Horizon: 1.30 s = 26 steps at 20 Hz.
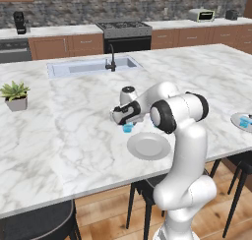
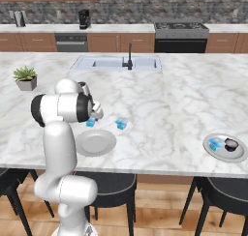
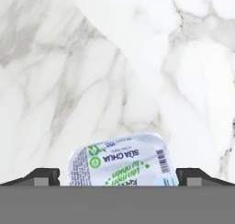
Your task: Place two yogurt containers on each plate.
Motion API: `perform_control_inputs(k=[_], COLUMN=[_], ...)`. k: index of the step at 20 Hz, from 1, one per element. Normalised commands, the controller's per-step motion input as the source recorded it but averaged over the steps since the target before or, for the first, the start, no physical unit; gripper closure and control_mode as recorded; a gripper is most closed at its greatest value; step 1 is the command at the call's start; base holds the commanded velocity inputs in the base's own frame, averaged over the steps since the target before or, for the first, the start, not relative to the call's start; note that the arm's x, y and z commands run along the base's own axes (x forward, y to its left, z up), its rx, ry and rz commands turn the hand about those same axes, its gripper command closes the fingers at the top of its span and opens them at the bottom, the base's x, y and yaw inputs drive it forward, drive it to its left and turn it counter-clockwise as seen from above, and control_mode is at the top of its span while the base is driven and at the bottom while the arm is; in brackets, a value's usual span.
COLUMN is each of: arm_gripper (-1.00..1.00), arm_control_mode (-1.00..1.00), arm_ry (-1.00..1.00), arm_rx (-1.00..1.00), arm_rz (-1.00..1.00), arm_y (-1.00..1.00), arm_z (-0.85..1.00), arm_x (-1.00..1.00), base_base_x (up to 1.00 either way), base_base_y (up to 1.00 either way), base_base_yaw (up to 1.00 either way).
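Nearest the hand camera lies a small bright blue squarish yogurt cup point(image 3: 121, 161) with a pale foil top printed in green, resting flat on the white grey-veined marble counter point(image 3: 55, 81) directly below the two-finger gripper point(image 3: 118, 176). The dark fingertips point(image 3: 43, 176) stand wide apart, one on either side of the cup and clear of its edges. The jaws are fully spread and hold nothing.

From the base cameras the white arm bends forward and down over the counter, with the gripper point(image 1: 127, 122) hanging just above that same cup point(image 1: 128, 128). Just on the robot's side of the gripper sits a round, shallow, plain grey plate point(image 1: 148, 146), bare, its rim near the cup but not touching it. A second blue yogurt cup point(image 2: 121, 124) stands on the marble a little to the gripper's right, also off the plate.

Well away to the gripper's right, near the counter's front edge, a second grey plate point(image 2: 225, 148) carries a third blue yogurt cup point(image 2: 215, 144) and a small dark rounded object point(image 2: 231, 144) beside it; what that object is cannot be told.

Beyond the gripper, a sink point(image 2: 116, 63) with a dark faucet point(image 2: 129, 56) is set into the counter. To its left stands a small green potted plant point(image 2: 25, 78) in a grey pot.
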Motion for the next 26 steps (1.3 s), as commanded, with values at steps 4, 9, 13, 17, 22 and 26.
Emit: perform_control_inputs(k=[4, 9, 13, 17, 22, 26], arm_gripper=[-1.0, -1.0, -1.0, -1.0, -1.0, -1.0], arm_control_mode=[-1.0, -1.0, -1.0, -1.0, -1.0, -1.0], arm_ry=[0.01, 0.02, 0.01, 0.0, 0.0, -0.01], arm_rx=[0.0, 0.0, 0.0, 0.0, 0.0, 0.0], arm_rz=[0.0, 0.0, 0.0, 0.02, 0.03, 0.03], arm_y=[0.0, 0.0, 0.0, 0.0, 0.0, 0.0], arm_z=[-0.12, -0.15, -0.18, -0.13, 0.0, -0.02], arm_x=[0.03, 0.0, 0.0, -0.06, -0.05, -0.08], base_base_x=[0.0, 0.0, 0.0, 0.0, 0.0, 0.0], base_base_y=[0.0, 0.0, 0.0, 0.0, 0.0, 0.0], base_base_yaw=[0.0, 0.0, 0.0, 0.0, 0.0, 0.0])
